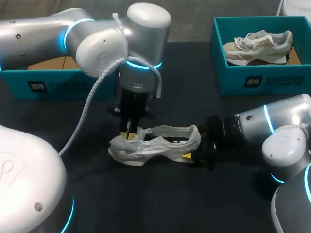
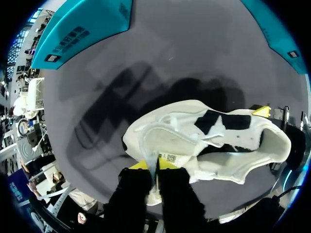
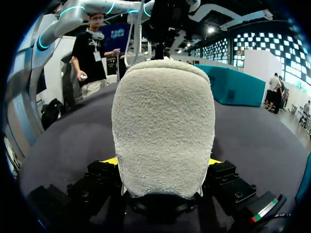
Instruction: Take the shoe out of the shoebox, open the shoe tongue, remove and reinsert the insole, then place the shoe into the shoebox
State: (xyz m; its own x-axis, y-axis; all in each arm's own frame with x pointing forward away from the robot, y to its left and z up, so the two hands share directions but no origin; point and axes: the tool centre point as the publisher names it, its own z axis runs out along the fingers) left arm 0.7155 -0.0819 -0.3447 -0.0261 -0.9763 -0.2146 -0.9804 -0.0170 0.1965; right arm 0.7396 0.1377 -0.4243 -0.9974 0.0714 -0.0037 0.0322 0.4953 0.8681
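"The white fabric sneaker, where is it?" asks the first.

"It lies on the black table, outside the boxes and stretched between the two grippers," says the second. "Its fuzzy heel sits between the right gripper's fingers, and its front lies under the left gripper."

"How do the left fingers stand?"

"They are nearly together. In the left wrist view the left gripper pinches the thin edge of the sneaker's tongue from both sides, with the yellow tips touching it. Ahead of those fingers the shoe's mouth gapes, dark inside."

"And the right ones?"

"They are wide apart but clamped. In the right wrist view the heel fills the gap of the right gripper, and a yellow tip presses it on either side."

"And the boxes?"

"A teal cardboard shoebox stands well apart from the right fingers, with a beige-and-white sneaker in it. A second teal box stands well behind the left fingers, partly hidden by that arm."
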